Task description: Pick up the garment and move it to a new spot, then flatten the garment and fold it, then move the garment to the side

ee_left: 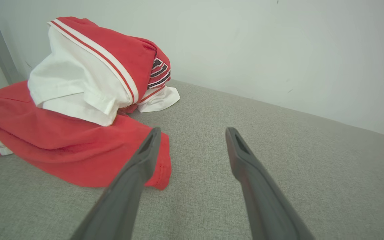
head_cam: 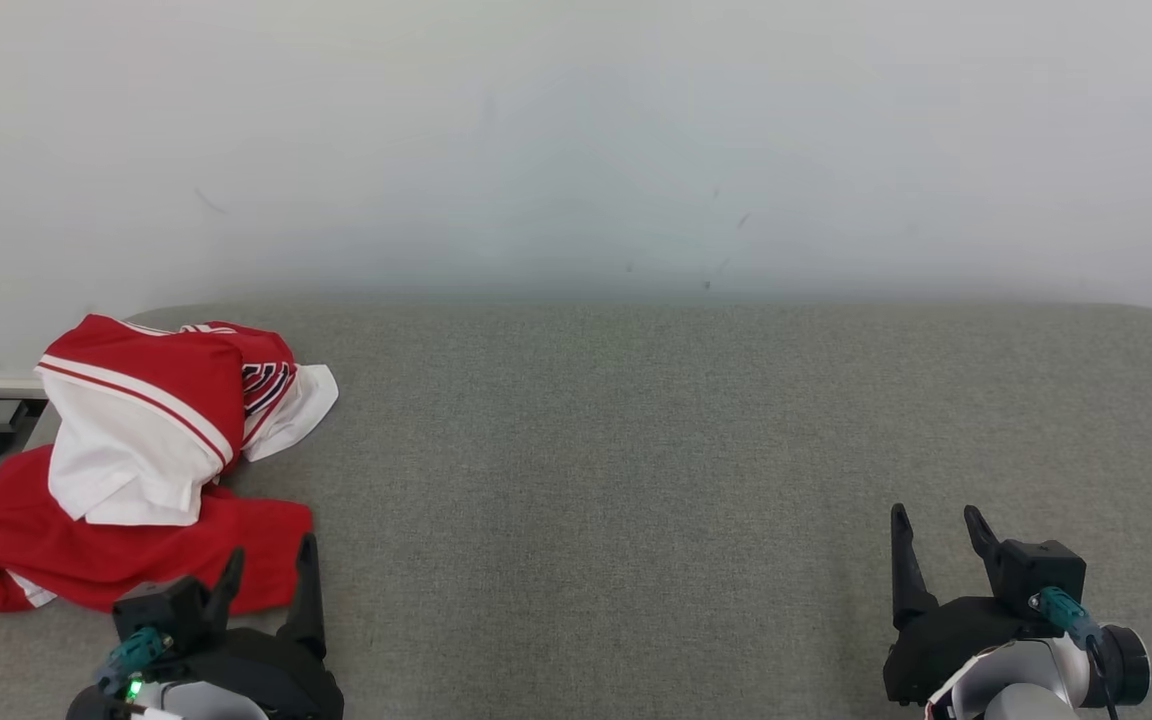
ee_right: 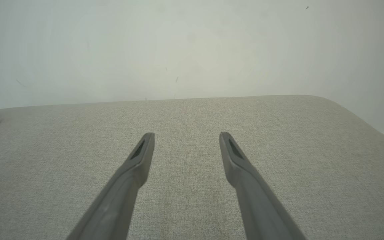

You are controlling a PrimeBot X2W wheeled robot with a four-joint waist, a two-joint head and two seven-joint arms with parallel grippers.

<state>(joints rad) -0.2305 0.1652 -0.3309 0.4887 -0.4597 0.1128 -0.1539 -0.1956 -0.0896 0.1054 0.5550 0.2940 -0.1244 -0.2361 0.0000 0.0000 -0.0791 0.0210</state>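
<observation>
While the red and white garment (head_cam: 136, 450) lies crumpled in a heap on the grey fabric-covered worktop (head_cam: 636, 450), both grippers stand with their fingers spread wide and nothing between them. The garment's white part with red stripes is piled on top, with dark lettering showing on a red fold at the side away from the worktop's edge. A flat red layer spreads out beneath the pile towards the robot. The left gripper (head_cam: 272, 548) sits at the garment's near edge. In the left wrist view one of its fingers (ee_left: 145, 156) crosses the corner of the red hem, though whether it touches the cloth cannot be told. The other finger is over bare worktop just beside the garment. The right gripper (head_cam: 934, 512) is well apart from the garment, over bare worktop, its fingers pointing the same way. Behind the garment rises a pale wall (head_cam: 576, 150).
</observation>
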